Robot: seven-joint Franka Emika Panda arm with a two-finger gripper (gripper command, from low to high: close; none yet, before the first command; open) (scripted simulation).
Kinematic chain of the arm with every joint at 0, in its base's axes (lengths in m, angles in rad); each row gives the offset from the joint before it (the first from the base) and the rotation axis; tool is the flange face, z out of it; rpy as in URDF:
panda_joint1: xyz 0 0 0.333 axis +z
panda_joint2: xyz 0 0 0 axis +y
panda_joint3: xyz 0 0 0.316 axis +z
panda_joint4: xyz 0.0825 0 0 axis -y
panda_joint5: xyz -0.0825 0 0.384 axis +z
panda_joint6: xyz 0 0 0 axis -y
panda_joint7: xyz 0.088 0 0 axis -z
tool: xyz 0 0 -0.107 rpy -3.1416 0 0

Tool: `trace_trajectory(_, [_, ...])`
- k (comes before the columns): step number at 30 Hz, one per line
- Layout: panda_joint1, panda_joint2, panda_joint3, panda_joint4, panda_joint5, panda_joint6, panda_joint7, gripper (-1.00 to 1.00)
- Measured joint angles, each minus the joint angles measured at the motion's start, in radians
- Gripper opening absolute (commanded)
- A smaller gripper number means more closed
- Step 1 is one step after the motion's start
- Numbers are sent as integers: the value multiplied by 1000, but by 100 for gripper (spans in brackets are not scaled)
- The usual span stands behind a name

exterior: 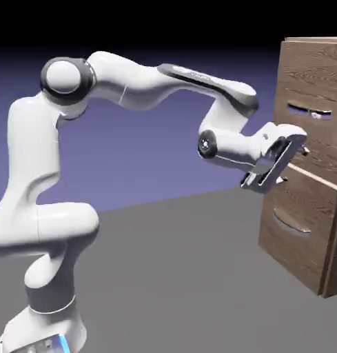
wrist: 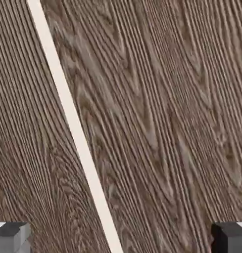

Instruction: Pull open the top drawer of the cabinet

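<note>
Fingers [wrist: 11,238] stand spread wide with nothing between them, both grey tips at the hand view's bottom corners against brown wood grain crossed by a slanted pale line. Beyond them, the gripper [exterior: 295,153] sits close against the cabinet [exterior: 315,227], just below the top drawer [exterior: 314,83] and its small silver handle [exterior: 307,109]. The lower drawer [exterior: 298,231] lies under the gripper, above the grey desk [exterior: 171,276].

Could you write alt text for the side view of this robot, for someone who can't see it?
A white robot arm reaches right toward a tall brown wooden cabinet, its open gripper close to the front, below the top drawer's small silver handle. The drawer looks shut.
</note>
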Motion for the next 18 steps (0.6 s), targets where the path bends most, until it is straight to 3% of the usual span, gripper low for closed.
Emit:
trace_trajectory(9, [144,105,-160,75,239,-27,-324,0])
trace_trajectory(16, [-110,119,54,251,230,1,-282,0])
trace_trajectory(17, [-119,119,62,258,230,2,-281,-100])
trace_trajectory(18, [-119,119,62,258,230,2,-281,-100])
